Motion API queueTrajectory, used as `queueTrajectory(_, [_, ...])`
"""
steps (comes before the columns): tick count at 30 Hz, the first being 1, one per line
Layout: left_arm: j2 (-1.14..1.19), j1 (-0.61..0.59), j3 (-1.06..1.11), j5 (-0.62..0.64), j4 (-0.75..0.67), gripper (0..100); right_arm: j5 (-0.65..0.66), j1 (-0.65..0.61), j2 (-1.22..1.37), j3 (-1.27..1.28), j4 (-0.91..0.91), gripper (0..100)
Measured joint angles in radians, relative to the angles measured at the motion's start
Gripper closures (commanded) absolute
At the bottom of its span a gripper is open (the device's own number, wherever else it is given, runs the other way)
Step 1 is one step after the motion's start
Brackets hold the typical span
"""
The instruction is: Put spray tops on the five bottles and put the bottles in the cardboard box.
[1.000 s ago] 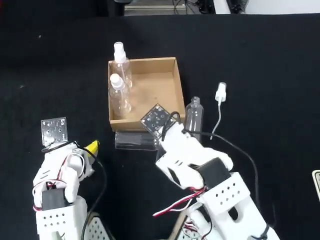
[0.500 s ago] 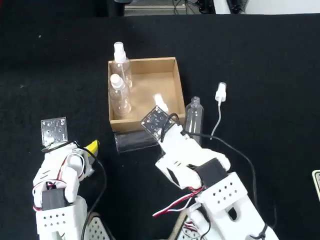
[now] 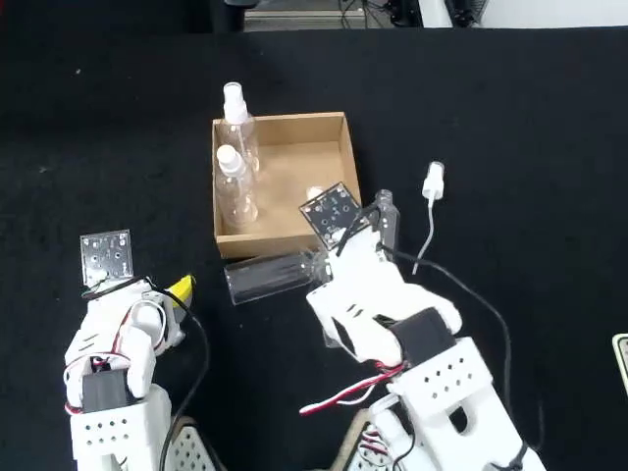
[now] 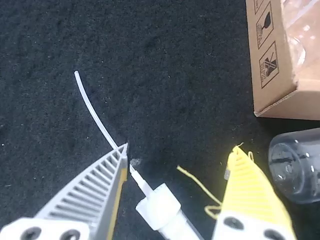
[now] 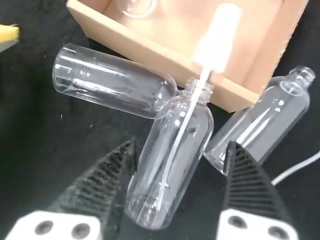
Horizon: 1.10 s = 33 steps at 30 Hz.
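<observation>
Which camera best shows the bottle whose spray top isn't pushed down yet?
The right wrist view: the whole bottle shows, dip tube inside, spray top raised above the neck. In the high view the right arm covers all but that top.

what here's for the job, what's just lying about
Job: cardboard box, rear capped bottle, front capped bottle, lying bottle, bottle with loose spray top, open bottle, spray top on table, second spray top.
Lying about: yellow thread, pale object at right edge.
</observation>
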Motion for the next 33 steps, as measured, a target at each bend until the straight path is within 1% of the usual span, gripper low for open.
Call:
queueTrajectory(4, [0.000,0.000,0.000,0.000,0.000,71,-0.035,0.000,0.000,0.038,-0.071,74.3])
queueTrajectory(10, [0.000,0.000,0.000,0.000,0.000,71,-0.040,0.000,0.003,0.041,-0.081,74.3])
queueTrajectory(14, [0.000,0.000,0.000,0.000,0.000,71,-0.051,0.000,0.183,-0.006,-0.074,74.3])
queueTrajectory(19, [0.000,0.000,0.000,0.000,0.000,71,-0.048,0.002,0.364,-0.150,-0.015,74.3])
queueTrajectory(25, [0.000,0.000,0.000,0.000,0.000,71,-0.097,0.000,0.422,-0.166,-0.018,74.3])
queueTrajectory(28, [0.000,0.000,0.000,0.000,0.000,71,-0.109,0.000,0.422,-0.158,-0.063,74.3])
queueTrajectory(33, [0.000,0.000,0.000,0.000,0.000,71,-0.109,0.000,0.422,-0.068,-0.166,74.3])
